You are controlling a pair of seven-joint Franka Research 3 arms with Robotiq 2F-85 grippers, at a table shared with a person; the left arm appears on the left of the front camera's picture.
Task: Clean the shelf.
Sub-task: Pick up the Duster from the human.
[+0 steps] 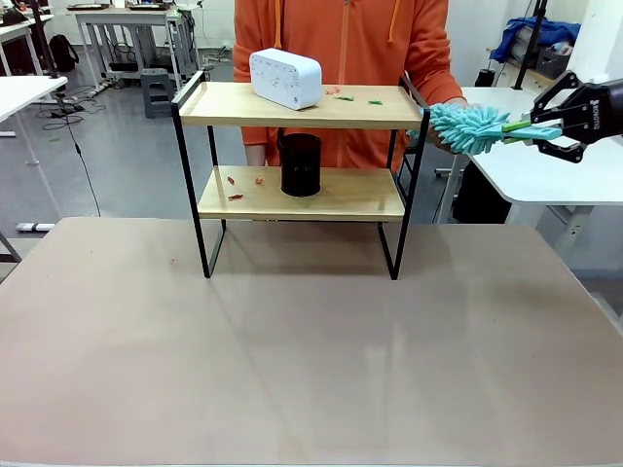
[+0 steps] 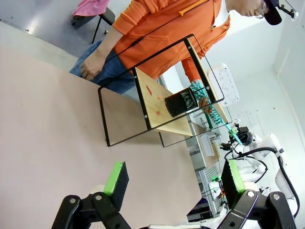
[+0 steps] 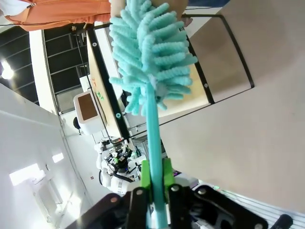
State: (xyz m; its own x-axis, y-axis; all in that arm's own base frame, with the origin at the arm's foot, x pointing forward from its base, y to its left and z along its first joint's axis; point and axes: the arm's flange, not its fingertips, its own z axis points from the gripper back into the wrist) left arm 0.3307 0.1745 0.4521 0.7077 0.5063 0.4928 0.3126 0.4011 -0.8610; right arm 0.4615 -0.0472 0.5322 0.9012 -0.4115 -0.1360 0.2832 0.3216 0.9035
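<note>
The shelf [image 1: 226,105] stands at the table's far side, in front of a person in an orange hoodie. Small red and green scraps [image 1: 343,96] lie on its top board, and red ones [image 1: 235,181] on the lower board. My right gripper [image 1: 547,126] is shut on the handle of a teal fluffy duster [image 1: 465,127], just right of the shelf's top board. The person's hand [image 1: 429,138] touches the duster's head. The right wrist view shows the duster [image 3: 151,52] clamped between my pads [image 3: 166,172], with the shelf [image 3: 101,71] beyond. My left gripper [image 2: 175,180] is open and holds nothing, far from the shelf [image 2: 157,101].
A white boxy device [image 1: 285,78] sits on the top board at left. A black mesh cup [image 1: 300,164] stands mid lower board. The brown table [image 1: 311,360] spreads wide in front of the shelf. A white table [image 1: 545,175] stands behind at right.
</note>
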